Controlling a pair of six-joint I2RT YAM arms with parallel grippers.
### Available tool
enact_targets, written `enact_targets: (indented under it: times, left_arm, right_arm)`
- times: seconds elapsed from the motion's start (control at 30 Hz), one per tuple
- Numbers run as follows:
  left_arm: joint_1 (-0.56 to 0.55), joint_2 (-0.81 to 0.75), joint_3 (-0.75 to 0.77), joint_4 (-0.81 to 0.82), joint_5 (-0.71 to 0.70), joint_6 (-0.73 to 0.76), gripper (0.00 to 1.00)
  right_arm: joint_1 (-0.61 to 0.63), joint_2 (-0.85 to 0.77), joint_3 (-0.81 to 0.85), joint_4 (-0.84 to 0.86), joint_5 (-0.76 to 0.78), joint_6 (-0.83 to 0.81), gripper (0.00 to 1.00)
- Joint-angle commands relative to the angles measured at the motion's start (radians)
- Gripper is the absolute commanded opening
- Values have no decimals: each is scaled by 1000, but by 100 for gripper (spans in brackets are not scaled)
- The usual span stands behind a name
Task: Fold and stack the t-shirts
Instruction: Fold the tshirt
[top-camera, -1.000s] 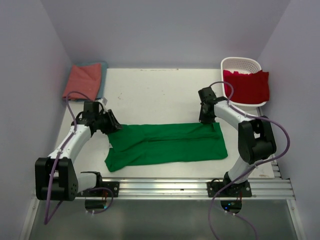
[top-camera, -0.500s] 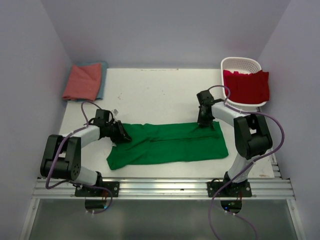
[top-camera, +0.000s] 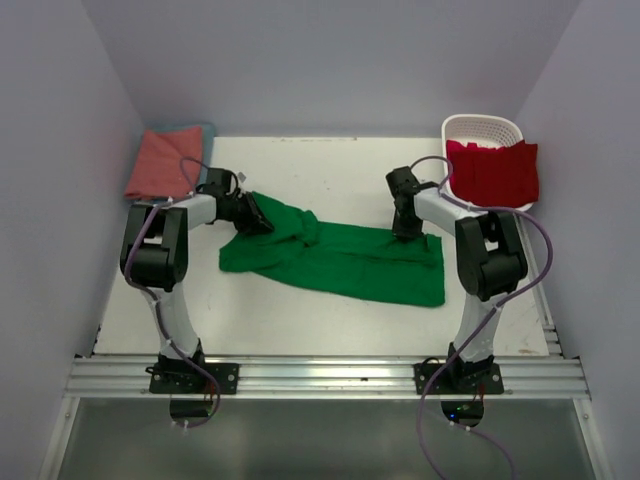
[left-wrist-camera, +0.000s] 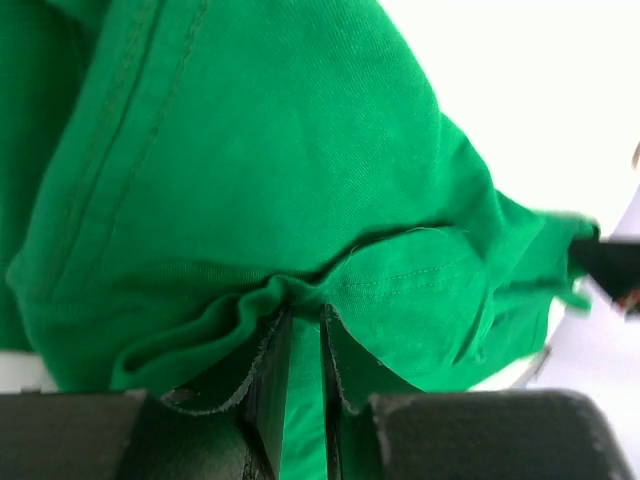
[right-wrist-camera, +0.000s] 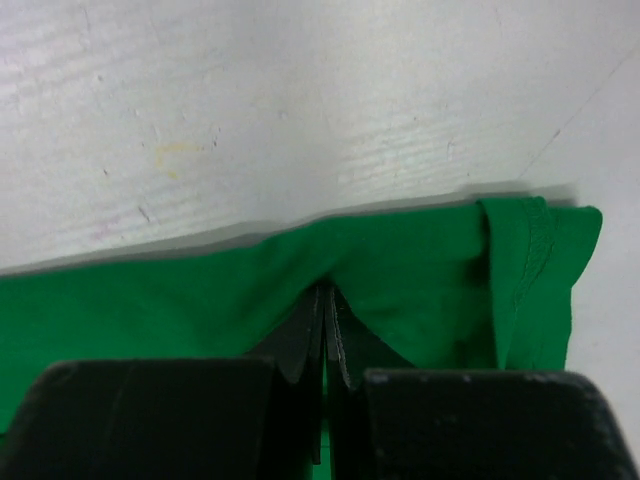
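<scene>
Top view: the green t-shirt (top-camera: 340, 262) is lying across the middle of the white table (top-camera: 320, 180) as a long band, sloping from centre-left down to centre-right. Its left end is bunching into a raised fold; its right end is lying flat, with a square lower corner.

The left gripper (top-camera: 250, 213) is sitting at the band's upper-left end. In the left wrist view the left gripper (left-wrist-camera: 300, 330) is pinching a gathered ridge of green cloth, with fabric filling the narrow gap between its fingers and a stitched seam running just above the pinch.

The right gripper (top-camera: 403, 232) is sitting on the band's upper edge near its right end. In the right wrist view the right gripper (right-wrist-camera: 325, 300) is pressing its fingers together on that edge, and the hemmed side edge is showing at the right of the frame, with bare table above.

Room for moving: bare table is showing above the shirt between the two grippers, and in a strip below it down to the aluminium rail (top-camera: 330, 372). The side walls are standing close to both arms.

At upper left the salmon-pink t-shirt (top-camera: 165, 163) is lying folded on the teal-blue t-shirt (top-camera: 209, 140), just beside the left arm. At upper right the red t-shirt (top-camera: 492, 172) is draping over the rim of the white lattice basket (top-camera: 480, 125), near the right arm.
</scene>
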Motion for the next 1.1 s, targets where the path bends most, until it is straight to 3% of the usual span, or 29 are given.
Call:
enact_targets:
  times: [0.0, 0.17, 0.33, 0.67, 1.07]
  left_arm:
    - [21, 139, 162, -95, -193, 47, 22]
    - [32, 279, 386, -202, -203, 78, 22]
    - [46, 366, 503, -227, -178, 89, 22]
    - [47, 512, 702, -267, -121, 95, 22]
    - [38, 668, 932, -248, 30, 84, 23]
  right_arm:
    - [-2, 83, 77, -22, 58, 17, 0]
    - [-7, 152, 151, -60, 64, 16, 0]
    - [-7, 112, 79, -30, 32, 26, 0]
    - [47, -225, -381, 84, -86, 108, 0]
    - [223, -524, -655, 84, -222, 258, 0]
